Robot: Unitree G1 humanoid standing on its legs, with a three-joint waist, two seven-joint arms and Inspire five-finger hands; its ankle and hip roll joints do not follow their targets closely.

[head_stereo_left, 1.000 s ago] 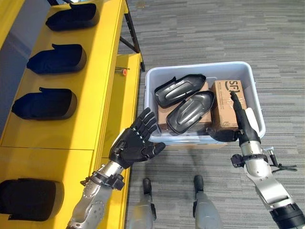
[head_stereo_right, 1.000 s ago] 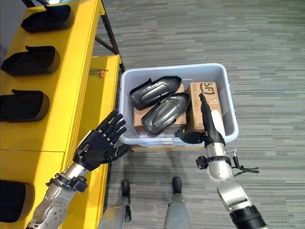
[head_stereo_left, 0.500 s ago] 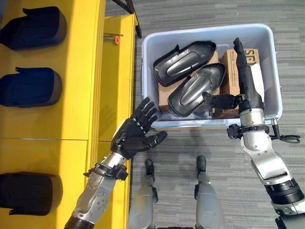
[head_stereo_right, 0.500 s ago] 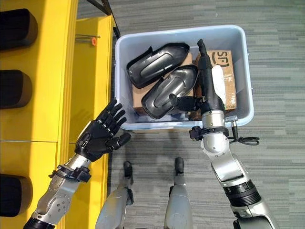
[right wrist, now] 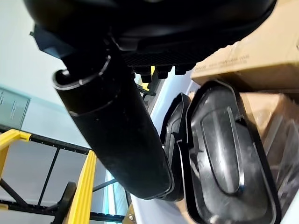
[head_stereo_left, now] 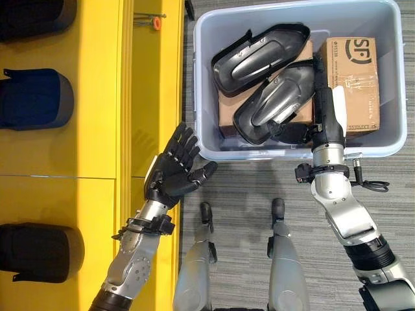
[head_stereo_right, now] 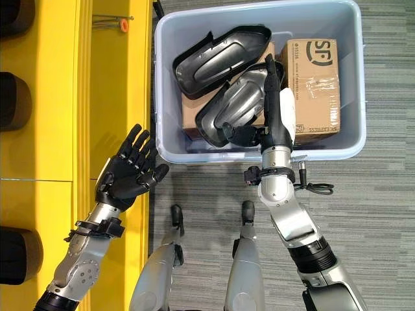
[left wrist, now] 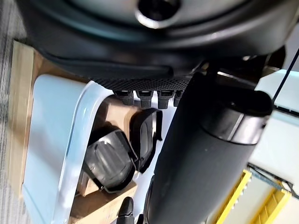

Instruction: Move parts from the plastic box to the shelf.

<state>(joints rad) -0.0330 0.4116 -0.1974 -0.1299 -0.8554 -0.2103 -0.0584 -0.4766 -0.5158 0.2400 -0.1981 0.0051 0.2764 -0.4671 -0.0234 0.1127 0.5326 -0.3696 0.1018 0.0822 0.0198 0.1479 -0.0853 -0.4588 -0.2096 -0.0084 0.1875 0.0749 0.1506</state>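
Plastic box (head_stereo_left: 206, 78) holds two black parts (head_stereo_left: 275, 110); right hand (head_stereo_left: 327, 120) straight-fingered beside one, left hand (head_stereo_left: 174, 172) spread.

The left hand (head_stereo_left: 173, 175) is raised palm-up with fingers spread, while the right hand (head_stereo_left: 322, 123) reaches forward, fingers straight.

Right hand (head_stereo_right: 275, 116) (fingers straight) beside lower part (head_stereo_right: 235, 110).

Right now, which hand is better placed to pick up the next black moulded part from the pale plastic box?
The right hand: its straight fingers reach inside the pale plastic box, alongside the nearer black moulded part. The left hand hangs open outside, by the yellow shelf.
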